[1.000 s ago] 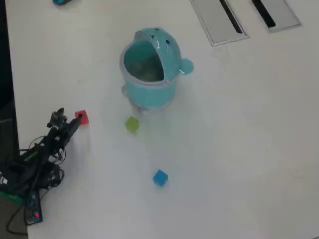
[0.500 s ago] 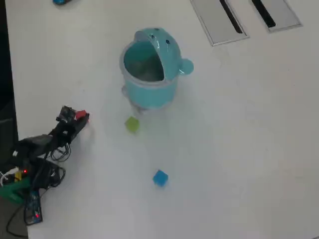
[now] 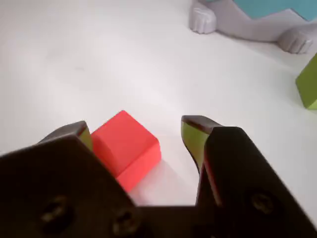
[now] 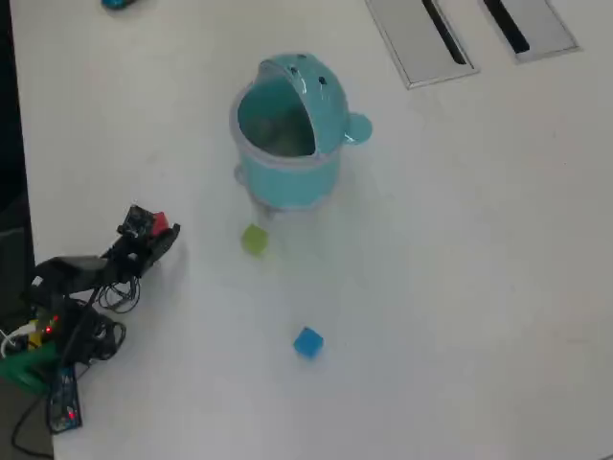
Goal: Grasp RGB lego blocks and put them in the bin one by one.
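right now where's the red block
The red block sits on the table between the open gripper's fingertips, nearer the left one in the wrist view; overhead it's far left, left of the yellow-green block.

Your arm (image 4: 91, 273) is black, with dark cables looping beside it and small red lights near a green base; your gripper (image 3: 136, 131) has matte black jaw bodies with sunken screws, and yellow-green pads edged in red.
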You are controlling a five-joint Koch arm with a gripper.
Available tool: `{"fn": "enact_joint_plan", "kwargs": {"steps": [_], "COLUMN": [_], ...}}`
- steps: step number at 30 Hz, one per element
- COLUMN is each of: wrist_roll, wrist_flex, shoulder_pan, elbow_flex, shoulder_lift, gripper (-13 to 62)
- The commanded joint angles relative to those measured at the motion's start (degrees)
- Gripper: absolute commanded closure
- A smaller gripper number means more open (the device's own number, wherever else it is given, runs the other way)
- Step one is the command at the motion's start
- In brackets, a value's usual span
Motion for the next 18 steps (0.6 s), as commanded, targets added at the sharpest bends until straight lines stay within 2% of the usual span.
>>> {"fn": "enact_joint_plan", "kwargs": {"steps": [1,18], "wrist_roll": [-2.6,-1.0], "wrist_flex": [-3.6,-6.2], "shoulder_pan": [0.2,-9.6], "elbow_flex": [-3.0,4.5], "shoulder_lift": [-0.5,-0.2], "gripper": [16.1,15.5]}}
